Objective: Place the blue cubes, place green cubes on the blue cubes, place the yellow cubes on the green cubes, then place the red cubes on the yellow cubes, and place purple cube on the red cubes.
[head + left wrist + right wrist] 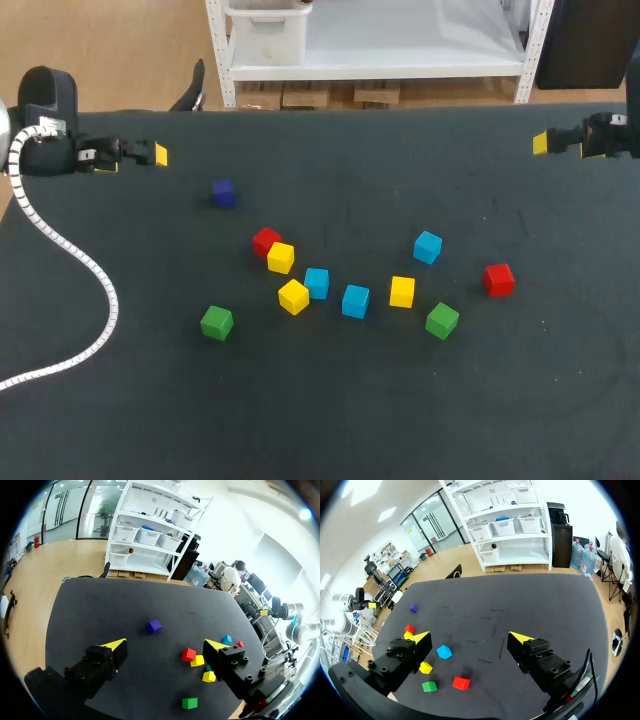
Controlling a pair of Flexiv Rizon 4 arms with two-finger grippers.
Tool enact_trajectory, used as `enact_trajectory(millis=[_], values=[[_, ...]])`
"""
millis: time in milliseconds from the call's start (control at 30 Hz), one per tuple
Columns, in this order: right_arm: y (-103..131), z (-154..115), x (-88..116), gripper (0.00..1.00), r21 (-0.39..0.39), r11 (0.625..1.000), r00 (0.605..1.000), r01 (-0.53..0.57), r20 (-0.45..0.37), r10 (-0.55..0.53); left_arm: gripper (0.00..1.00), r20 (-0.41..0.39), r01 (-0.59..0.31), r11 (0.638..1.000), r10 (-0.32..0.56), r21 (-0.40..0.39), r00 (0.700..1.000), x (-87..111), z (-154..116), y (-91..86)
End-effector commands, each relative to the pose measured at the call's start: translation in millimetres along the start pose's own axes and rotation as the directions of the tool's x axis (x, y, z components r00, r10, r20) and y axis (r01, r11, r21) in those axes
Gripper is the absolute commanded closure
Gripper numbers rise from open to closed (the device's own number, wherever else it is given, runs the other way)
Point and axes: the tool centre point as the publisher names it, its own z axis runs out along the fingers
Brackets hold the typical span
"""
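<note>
Matte black table scattered with smooth coloured cubes; left tool and right tool gape empty

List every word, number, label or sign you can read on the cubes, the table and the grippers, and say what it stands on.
None can be read.
The cubes show plain coloured faces.
The table, left gripper and right gripper show no legible print.
</note>
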Motion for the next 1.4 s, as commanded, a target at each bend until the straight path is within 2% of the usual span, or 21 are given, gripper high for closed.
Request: enact_trajectory(millis=[33, 467, 533, 567, 600, 667, 700, 767, 800, 933, 967, 1033, 1100, 1133, 1400], values=[[1, 0, 0, 0.00, 0.003, 1.000, 1.000, 0.000, 0.001, 0.000, 0.00, -0.003, 0.001, 1.000, -0.001, -0.007, 1.000, -0.6, 0, -1.5], [1, 0, 0, 0.00, 0.003, 1.000, 1.000, 0.000, 0.001, 0.000, 0.00, -0.003, 0.001, 1.000, -0.001, -0.007, 1.000, -0.6, 0, -1.5], [1, 0, 0, 0.00, 0.003, 1.000, 1.000, 0.000, 0.001, 0.000, 0.00, -0.034, -0.119, 0.993, 0.119, -0.002, 0.992, -1.5, 1, 2.2], [1, 0, 0, 0.00, 0.003, 1.000, 1.000, 0.000, 0.001, 0.000, 0.00, -0.061, -0.203, 0.979, 0.202, -0.018, 0.978, -1.9, 1, 5.0], [1, 0, 0, 0.00, 0.003, 1.000, 1.000, 0.000, 0.001, 0.000, 0.00, -0.088, -0.305, 0.952, 0.303, -0.004, 0.949, -2.4, 1, 6.9], [1, 0, 0, 0.00, 0.003, 1.000, 1.000, 0.000, 0.001, 0.000, 0.00, -0.133, -0.454, 0.891, 0.451, 0.004, 0.883, -1.6, 1, 11.0], [1, 0, 0, 0.00, 0.003, 1.000, 1.000, 0.000, 0.001, 0.000, 0.00, -0.144, -0.541, 0.840, 0.541, 0.046, 0.828, -0.3, 1, 13.3], [1, 0, 0, 0.00, 0.003, 1.000, 1.000, 0.000, 0.001, 0.000, 0.00, -0.178, -0.660, 0.746, 0.664, 0.090, 0.726, 2.5, -1, 16.2], [1, 0, 0, 0.00, 0.003, 1.000, 1.000, 0.000, 0.001, 0.000, 0.00, -0.159, -0.706, 0.692, 0.722, 0.148, 0.674, 4.0, -3, 18.2], [1, 0, 0, 0.00, 0.003, 1.000, 1.000, 0.000, 0.001, 0.000, 0.00, -0.065, -0.799, 0.502, 0.857, 0.332, 0.512, 7.8, -14, 23.2], [1, 0, 0, 0.00, 0.003, 1.000, 1.000, 0.000, 0.001, 0.000, 0.00, -0.064, -0.819, 0.451, 0.886, 0.354, 0.460, 8.8, -16, 23.9], [1, 0, 0, 0.00, 0.003, 1.000, 1.000, 0.000, 0.001, 0.000, 0.00, -0.026, -0.827, 0.356, 0.923, 0.435, 0.384, 11.3, -20, 25.2], [1, 0, 0, 0.00, 0.003, 1.000, 1.000, 0.000, 0.001, 0.000, 0.00, 0.081, -0.845, 0.214, 0.954, 0.490, 0.288, 14.2, -31, 25.1], [1, 0, 0, 0.00, 0.003, 1.000, 1.000, 0.000, 0.001, 0.000, 0.00, 0.120, -0.847, 0.178, 0.955, 0.501, 0.271, 14.1, -36, 24.9], [1, 0, 0, 0.00, 0.003, 1.000, 1.000, 0.000, 0.001, 0.000, 0.00, 0.120, -0.847, 0.178, 0.955, 0.501, 0.271, 14.1, -36, 24.9]])
